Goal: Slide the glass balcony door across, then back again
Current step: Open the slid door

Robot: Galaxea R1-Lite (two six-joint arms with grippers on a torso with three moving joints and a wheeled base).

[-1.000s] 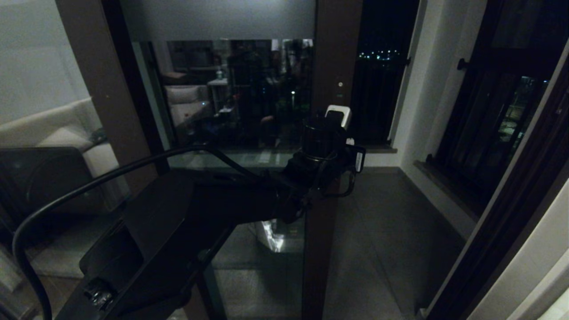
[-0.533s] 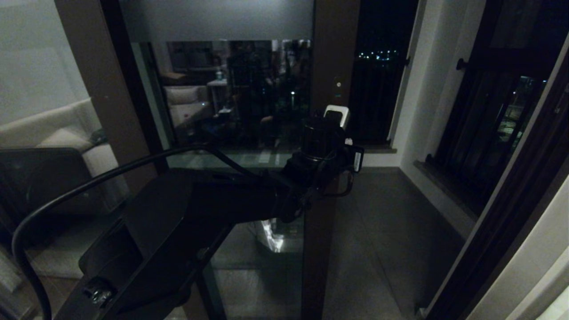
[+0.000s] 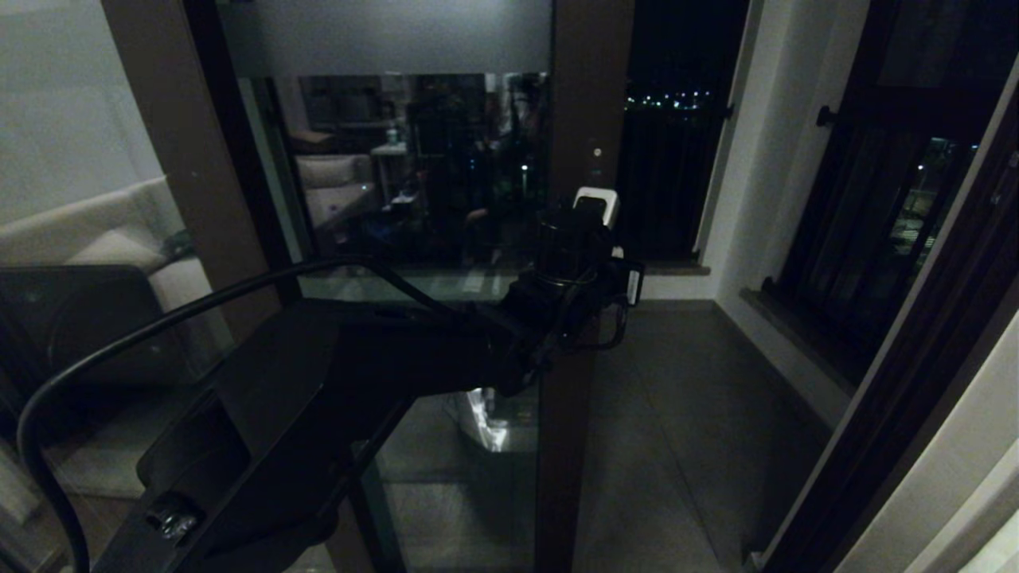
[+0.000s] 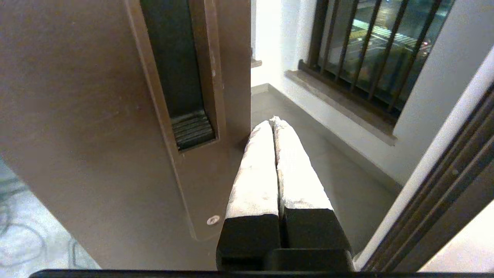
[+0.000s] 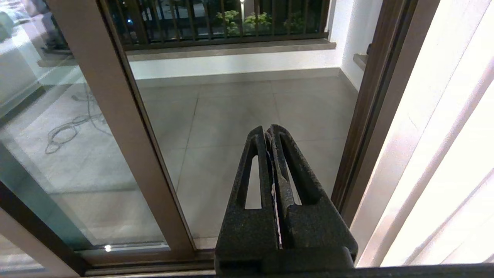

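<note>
The glass balcony door [image 3: 585, 95] has a dark brown upright and a frosted strip along the top. Its recessed slot handle [image 4: 181, 77] and a small screw [image 4: 212, 220] show close in the left wrist view. My left gripper [image 3: 597, 208] is shut, empty, with its white fingertips [image 4: 262, 131] pressed against the upright's outer edge, just beside the handle. My right gripper [image 5: 268, 129] is shut on nothing, held low over the tiled floor in the doorway; the head view does not show it.
A black-barred window [image 3: 876, 223] lines the balcony's right wall. The dark door jamb [image 3: 915, 398] runs down the right side. A second brown upright [image 3: 183, 159] stands at the left. Tiled balcony floor [image 3: 692, 414] lies beyond the opening.
The door's upright and my left gripper have both shifted a little to the left, widening the opening beside the jamb.
</note>
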